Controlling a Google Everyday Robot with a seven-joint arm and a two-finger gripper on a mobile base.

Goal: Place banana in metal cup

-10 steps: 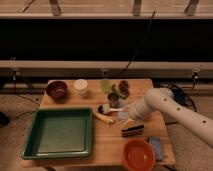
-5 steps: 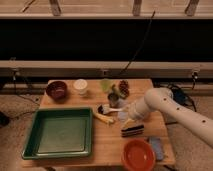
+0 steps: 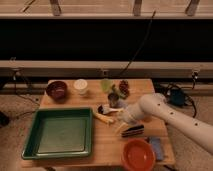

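The banana (image 3: 103, 118) is a small yellow piece lying on the wooden table (image 3: 107, 145), just right of the green tray. The metal cup (image 3: 114, 97) stands upright behind it, near the table's middle back, with a dark inside. My gripper (image 3: 121, 120) is at the end of the white arm (image 3: 165, 116) that comes in from the right. It hangs low over the table, just right of the banana and in front of the metal cup. I cannot make out whether it touches the banana.
A green tray (image 3: 35, 145) fills the left front. A dark red bowl (image 3: 57, 90), a white cup (image 3: 80, 86), a pale green cup (image 3: 106, 84) and a dark red object (image 3: 123, 87) line the back. A white-handled brush (image 3: 111, 109), a dark block (image 3: 132, 131), an orange bowl (image 3: 137, 154) and a blue item (image 3: 156, 147) lie nearby.
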